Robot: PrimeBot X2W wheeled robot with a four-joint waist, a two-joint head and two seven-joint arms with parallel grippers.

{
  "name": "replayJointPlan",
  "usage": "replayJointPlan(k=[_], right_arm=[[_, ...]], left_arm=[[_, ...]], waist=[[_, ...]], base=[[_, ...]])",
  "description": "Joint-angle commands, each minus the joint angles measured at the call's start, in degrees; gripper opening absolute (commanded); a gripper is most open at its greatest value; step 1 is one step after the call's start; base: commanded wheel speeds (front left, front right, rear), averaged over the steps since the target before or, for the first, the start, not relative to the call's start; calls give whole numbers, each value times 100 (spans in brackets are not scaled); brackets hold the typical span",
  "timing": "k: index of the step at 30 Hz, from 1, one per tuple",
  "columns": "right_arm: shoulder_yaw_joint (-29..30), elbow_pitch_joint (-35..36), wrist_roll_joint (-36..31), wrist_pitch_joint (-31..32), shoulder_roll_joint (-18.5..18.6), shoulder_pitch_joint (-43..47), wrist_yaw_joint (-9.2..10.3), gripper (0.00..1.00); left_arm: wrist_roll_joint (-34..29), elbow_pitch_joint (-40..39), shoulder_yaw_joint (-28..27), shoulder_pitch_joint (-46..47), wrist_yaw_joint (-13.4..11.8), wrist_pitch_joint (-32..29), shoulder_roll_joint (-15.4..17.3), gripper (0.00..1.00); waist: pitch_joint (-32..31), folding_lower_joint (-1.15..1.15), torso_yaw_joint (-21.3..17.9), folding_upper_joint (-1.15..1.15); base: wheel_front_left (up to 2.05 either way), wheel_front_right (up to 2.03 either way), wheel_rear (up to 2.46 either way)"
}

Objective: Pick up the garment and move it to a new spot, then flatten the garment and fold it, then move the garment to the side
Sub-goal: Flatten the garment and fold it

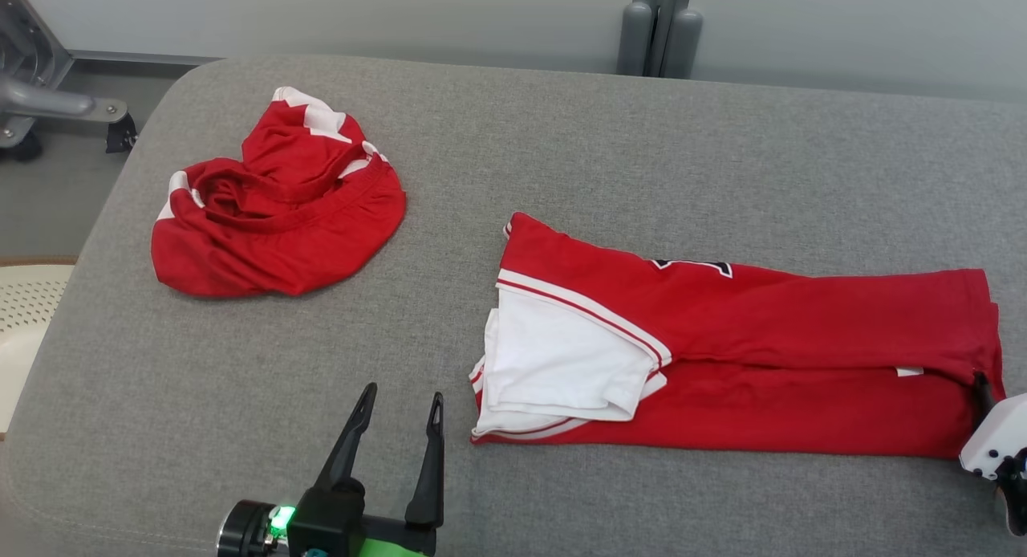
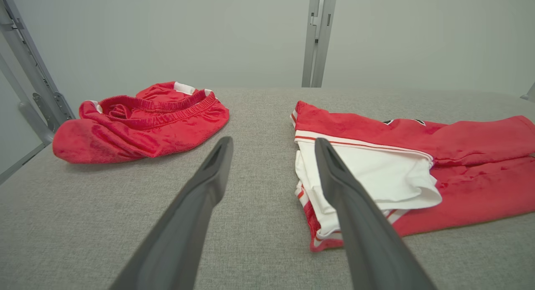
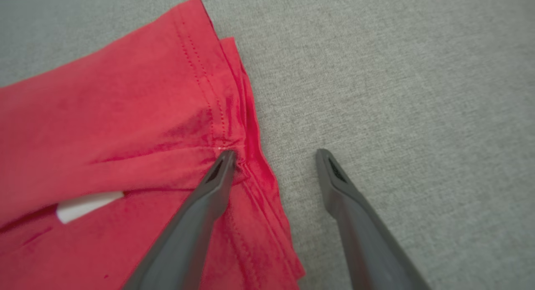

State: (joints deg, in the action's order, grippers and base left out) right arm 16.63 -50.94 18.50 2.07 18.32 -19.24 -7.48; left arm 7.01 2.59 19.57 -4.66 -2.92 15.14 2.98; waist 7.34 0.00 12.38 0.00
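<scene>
**Folded garment and both pincers.** The garment [image 1: 762, 340], a red jersey with a white sleeve panel [image 1: 554, 356], lies folded into a long flat band on the grey padded surface [image 1: 562, 140].

**Left gripper** [image 1: 403, 392]: the jaws stand wide apart with nothing between them, and neither finger touches cloth. It sits just beside the sleeve end of the garment, on the near side. Its two dark fingers lie low over the padding and point away from the robot. In the left wrist view one finger crosses in front of the white panel, while the other lies over bare padding. A green light [image 1: 279, 518] glows on the wrist behind the fingers.

**Right gripper** [image 3: 276, 153]: the jaws are likewise spread wide and clamp nothing. It is placed at the opposite, hemmed end of the garment. One fingertip [image 3: 228, 156] meets the cloth at the stitched hem, where the fabric puckers. The other finger [image 3: 334, 177] lies over bare padding just beside the hem. A small white tag [image 3: 87, 204] shows in the fold line near that contact. The white wrist housing [image 1: 995, 445] stands at the garment's near hem corner.

**Also present:** a crumpled pair of red shorts [image 1: 273, 220], well apart from the garment, beyond its sleeve end.
</scene>
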Motion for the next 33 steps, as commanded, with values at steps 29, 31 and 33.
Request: replayJointPlan(k=[29, 31, 33], right_arm=[[-591, 145, -333, -408, 1031, -167, 4, 0], [-566, 325, -409, -437, 1046, -189, 3, 0], [-575, 567, -466, -417, 980, -166, 3, 0]], left_arm=[[90, 52, 42, 5, -1, -2, -7, 100], [80, 61, 30, -26, 0, -2, -7, 100], [69, 72, 24, -59, 6, -2, -7, 100]], waist=[[-224, 0, -312, 0], [-264, 0, -345, 0], [-311, 0, -371, 0]], base=[[0, 0, 0], [0, 0, 0], [0, 0, 0]])
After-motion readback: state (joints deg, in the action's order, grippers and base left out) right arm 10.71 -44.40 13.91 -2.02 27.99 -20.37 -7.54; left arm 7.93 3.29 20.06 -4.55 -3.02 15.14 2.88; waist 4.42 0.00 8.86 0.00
